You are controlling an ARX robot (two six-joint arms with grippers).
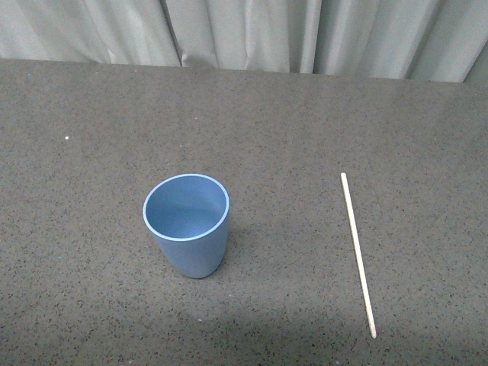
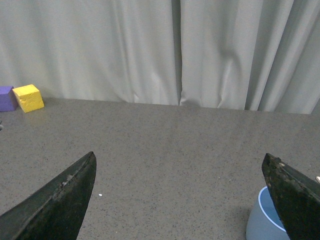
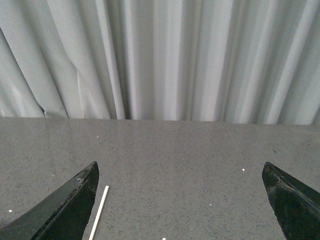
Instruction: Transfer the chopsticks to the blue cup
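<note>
Far left, by the back edge: yellow block (image 2: 28,97) touching a purple block (image 2: 6,98). Not part of the job and well apart from it.

Left gripper (image 2: 179,156): jaws spread wide, nothing between them, above bare bench (image 1: 76,305). The cup shows just past one finger.

Cup (image 1: 186,225): upright, left of bench centre, mouth open upward and empty. It's ready to take a drop from above.

Chopstick (image 1: 357,252): lying flat on the right half, well apart from the cup. It runs back to front, near end drifting toward the front-right corner. Flat on the surface means a top-down pinch across its width, I'd say.

Right gripper (image 3: 180,165): also wide and empty, with the stick's end beside one finger. Probably the arm for the pick, as the stick is on its side.

Task not started. Neither arm shows in the front view.
</note>
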